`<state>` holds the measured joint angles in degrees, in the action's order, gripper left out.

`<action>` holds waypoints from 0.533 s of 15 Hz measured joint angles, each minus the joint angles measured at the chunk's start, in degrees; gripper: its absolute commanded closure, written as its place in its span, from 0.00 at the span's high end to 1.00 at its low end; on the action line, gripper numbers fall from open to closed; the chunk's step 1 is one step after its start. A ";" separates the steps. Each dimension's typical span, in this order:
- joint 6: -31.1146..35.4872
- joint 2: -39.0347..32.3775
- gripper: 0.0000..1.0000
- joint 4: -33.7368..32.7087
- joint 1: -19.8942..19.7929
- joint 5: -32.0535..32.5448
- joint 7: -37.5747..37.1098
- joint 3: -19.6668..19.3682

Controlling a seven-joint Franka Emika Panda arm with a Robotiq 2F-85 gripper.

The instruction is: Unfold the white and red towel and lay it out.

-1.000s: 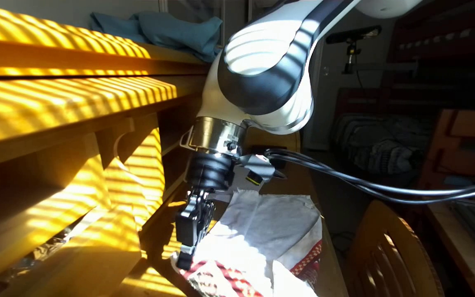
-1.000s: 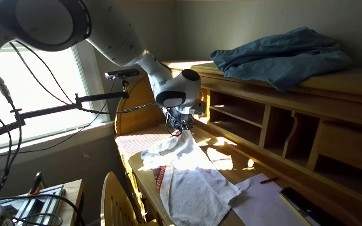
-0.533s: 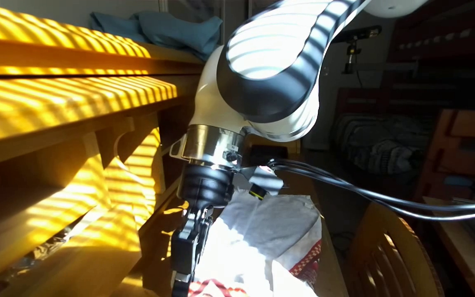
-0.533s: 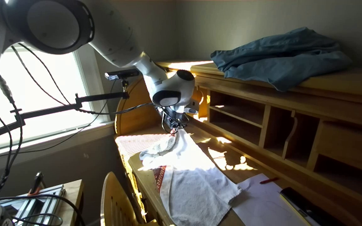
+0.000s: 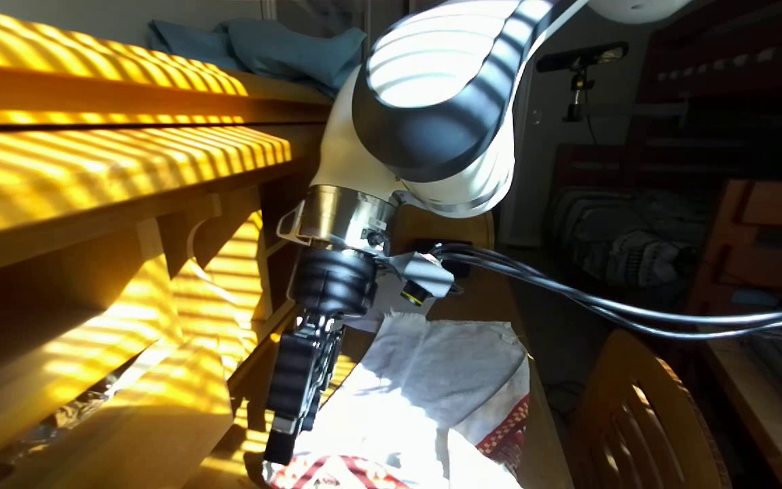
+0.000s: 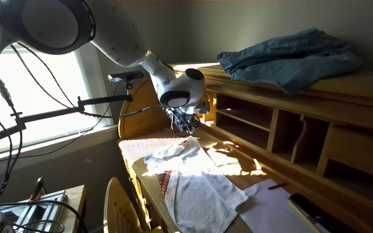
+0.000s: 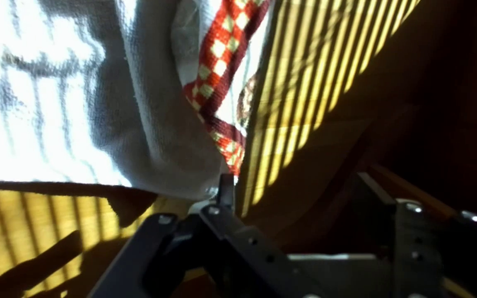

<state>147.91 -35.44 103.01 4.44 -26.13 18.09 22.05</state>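
The 2 fingers (image 7: 226, 191) of the gripper (image 7: 298, 186) are being held wide apart, and nothing is being pinched. A corner of the white and red towel (image 7: 110, 95) is being seen at the tip of 1 finger; whether it is being touched cannot be told. It is being judged that the freeing of this corner is in hand, though a new grasp cannot be excluded. Next, a careful lift is being called for, so that the cloth will not be dragged; then the bunched part should be gripped and drawn out flat. The towel is being supported by the wooden desk (image 6: 238, 181). Mostly its plain white side is being shown, washed out where it is being struck by sunlight. The red checked border (image 7: 218, 58) is being twisted near the corner, and toward the chair (image 6: 121, 207) the cloth is being seen rumpled and folded over.
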 measured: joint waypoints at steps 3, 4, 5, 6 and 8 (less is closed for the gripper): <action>0.00 -0.05 1.00 -0.21 -0.48 0.00 0.49 0.08; -0.09 -0.09 1.00 -0.21 -0.44 0.01 0.60 0.08; -0.30 -0.13 1.00 -0.21 -0.36 0.20 0.61 0.07; -0.80 -0.13 1.00 -0.21 -0.20 0.66 0.57 -0.07; -3.07 -0.14 1.00 -0.21 0.16 2.03 0.12 -0.74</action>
<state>144.84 -35.58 102.81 4.59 -24.09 18.22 21.31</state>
